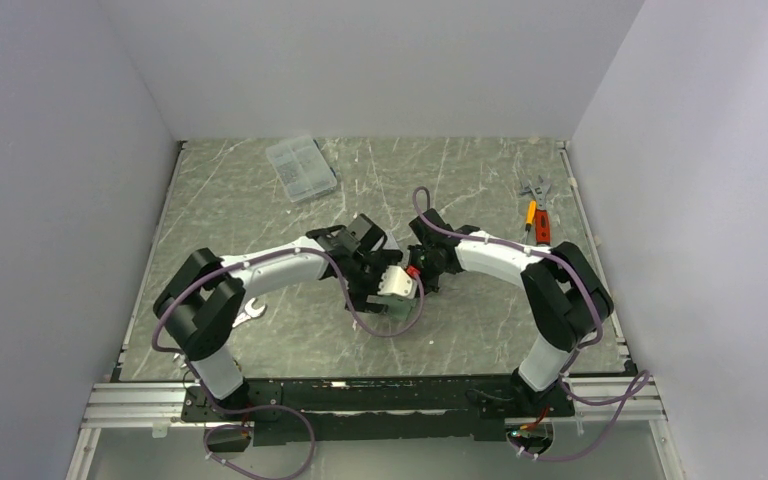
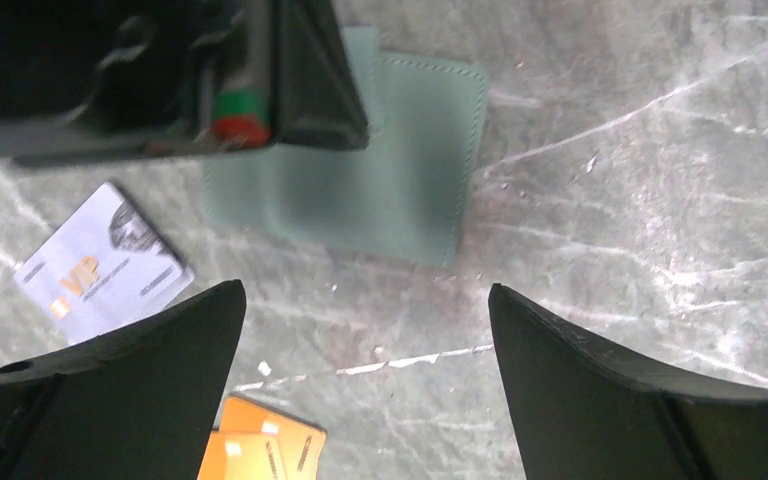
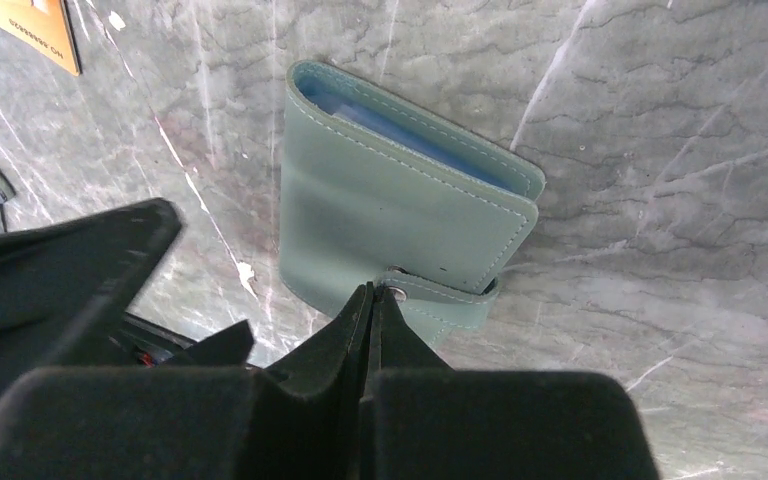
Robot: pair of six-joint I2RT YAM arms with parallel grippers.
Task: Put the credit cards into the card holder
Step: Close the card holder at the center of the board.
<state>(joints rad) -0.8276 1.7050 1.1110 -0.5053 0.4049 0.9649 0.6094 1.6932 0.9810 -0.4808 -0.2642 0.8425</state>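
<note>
Right fingers pressed together, tips at card holder snap tab, likely pinning it; left fingers spread wide, empty; silver VIP card and orange card just beside them

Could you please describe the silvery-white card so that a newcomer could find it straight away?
On the grey marbled table, find the grey-green card holder. The silvery-white card lies flat beside it, apart from it. Unlike the orange card nearby, it is pale with gold VIP lettering.
</note>
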